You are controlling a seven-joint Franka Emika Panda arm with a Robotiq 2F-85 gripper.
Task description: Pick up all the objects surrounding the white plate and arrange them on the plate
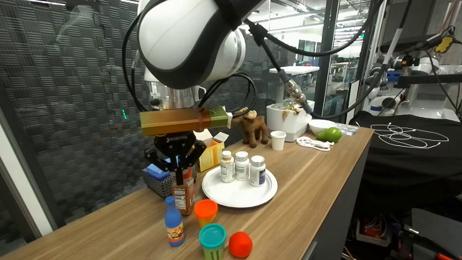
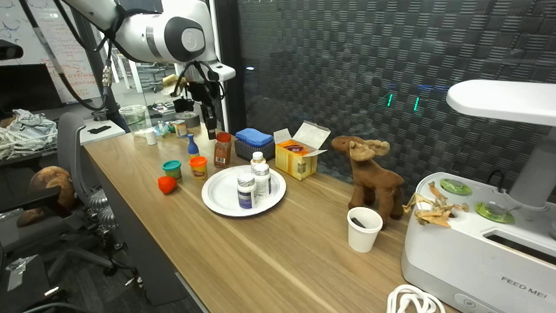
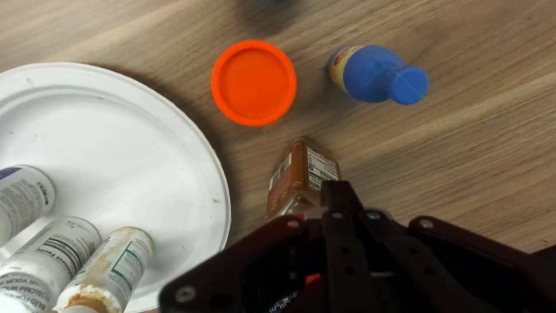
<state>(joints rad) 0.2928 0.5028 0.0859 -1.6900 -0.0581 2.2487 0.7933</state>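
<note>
The white plate (image 1: pixel 234 198) holds three white pill bottles (image 1: pixel 257 171), upright and grouped. Near it on the table stand a spice jar with a red lid (image 2: pixel 222 152), a blue toy bottle (image 1: pixel 175 224), an orange-lidded tub (image 3: pixel 254 82), a teal-lidded tub (image 1: pixel 212 236) and a red rounded object (image 2: pixel 167 184). My gripper (image 1: pixel 179 177) points down with its fingers together and nothing seen between them. In the wrist view the fingers (image 3: pixel 341 189) cover part of the spice jar (image 3: pixel 299 169); whether they touch it I cannot tell.
A dark basket with a blue cloth (image 2: pixel 255 139) and an open yellow box (image 2: pixel 296 163) stand by the dark wall. Farther along are a brown plush moose (image 2: pixel 373 182), a paper cup (image 2: pixel 364 230), a white planter (image 1: pixel 288 122), a white cable (image 1: pixel 314 143) and a green fruit (image 1: pixel 330 134).
</note>
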